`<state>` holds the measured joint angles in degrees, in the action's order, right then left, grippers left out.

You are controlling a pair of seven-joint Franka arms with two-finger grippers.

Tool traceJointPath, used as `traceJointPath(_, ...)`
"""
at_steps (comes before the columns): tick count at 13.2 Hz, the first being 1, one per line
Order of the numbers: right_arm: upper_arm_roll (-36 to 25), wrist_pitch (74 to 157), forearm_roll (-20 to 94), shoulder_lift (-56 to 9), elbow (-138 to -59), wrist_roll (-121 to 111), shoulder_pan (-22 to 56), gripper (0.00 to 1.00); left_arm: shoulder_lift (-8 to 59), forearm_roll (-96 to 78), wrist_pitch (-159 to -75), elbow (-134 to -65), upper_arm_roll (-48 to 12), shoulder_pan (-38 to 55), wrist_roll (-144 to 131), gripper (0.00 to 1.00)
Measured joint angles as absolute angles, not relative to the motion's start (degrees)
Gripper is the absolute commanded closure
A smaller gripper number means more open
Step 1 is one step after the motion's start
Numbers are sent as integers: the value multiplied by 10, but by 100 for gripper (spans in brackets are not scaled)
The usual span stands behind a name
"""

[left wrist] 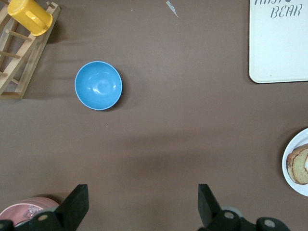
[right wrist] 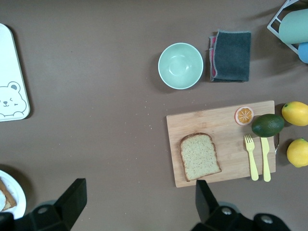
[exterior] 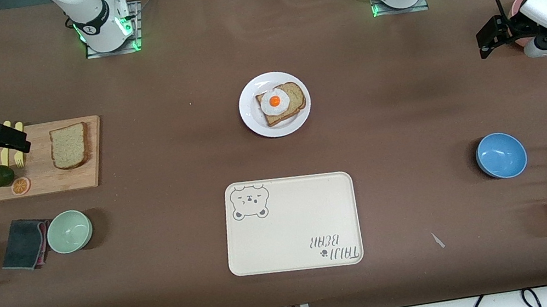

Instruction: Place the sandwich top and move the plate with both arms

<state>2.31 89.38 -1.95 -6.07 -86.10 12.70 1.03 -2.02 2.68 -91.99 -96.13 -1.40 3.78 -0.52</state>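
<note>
Nearest me, the bear tray [exterior: 291,224] sits empty. Both claws gape wide, holding nothing: right claw [exterior: 4,140] over the cutting board [exterior: 44,158], left claw [exterior: 495,35] waiting at its bench end. I hang still high above the sandwich top [exterior: 69,146], touching no crust.

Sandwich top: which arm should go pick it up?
Right. The right gripper hangs open over the cutting board where the sandwich top lies. The left gripper, also open, is at the table's left-arm end.
</note>
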Motion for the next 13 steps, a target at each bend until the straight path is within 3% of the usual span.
traceJointPath(13, 24, 896, -19, -56, -861, 140, 10, 0, -20, 27, -920, -961, -13, 38, -5, 0)
